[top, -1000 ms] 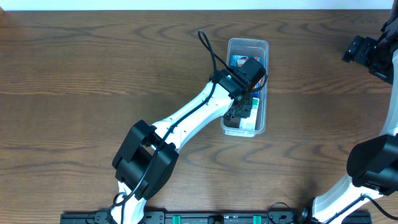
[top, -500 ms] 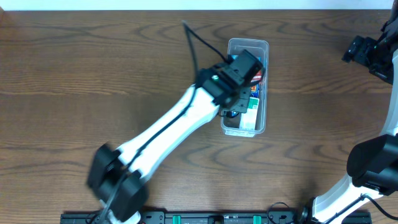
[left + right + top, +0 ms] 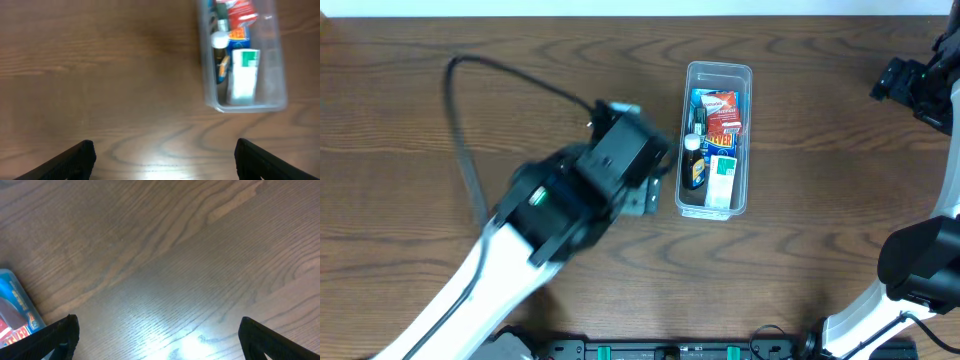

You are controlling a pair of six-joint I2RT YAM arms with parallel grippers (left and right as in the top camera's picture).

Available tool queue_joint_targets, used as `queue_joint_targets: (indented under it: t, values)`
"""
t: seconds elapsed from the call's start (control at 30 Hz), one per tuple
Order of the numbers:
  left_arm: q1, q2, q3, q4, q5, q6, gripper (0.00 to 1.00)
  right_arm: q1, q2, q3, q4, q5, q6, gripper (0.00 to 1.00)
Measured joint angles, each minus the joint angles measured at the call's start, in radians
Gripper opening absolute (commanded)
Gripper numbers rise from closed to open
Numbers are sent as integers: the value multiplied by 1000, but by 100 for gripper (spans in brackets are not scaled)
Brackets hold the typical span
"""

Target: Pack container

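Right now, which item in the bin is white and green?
The white-and-green box, lying at the end of the container nearest the robot, beside the white-capped bottle. The other packets are blue, red or yellow.

Overhead, the left arm is a blur from 7 o'clock to centre, and the right arm runs off the 3 o'clock edge. The left wrist view cuts the container off at 1 o'clock; labels inside are unreadable. The left gripper and right gripper show only fingertips, at 7 and 5 o'clock. The right wrist view clips a blue packet at 8 o'clock
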Motion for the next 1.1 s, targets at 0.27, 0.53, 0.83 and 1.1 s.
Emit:
queue_joint_targets:
  t: [0.27, 0.53, 0.83, 1.1]
  values:
    - [-154, -419, -323, 175, -27, -31, 98, 0, 0, 0, 0, 0, 0, 99]
    - [-176, -673, -479, 111, -19, -51, 98, 0, 0, 0, 0, 0, 0, 99]
    - [-179, -708, -517, 159, -6, -37, 98, 0, 0, 0, 0, 0, 0, 99]
    - [-179, -697, -821, 456, 21, 184, 98, 0, 0, 0, 0, 0, 0, 99]
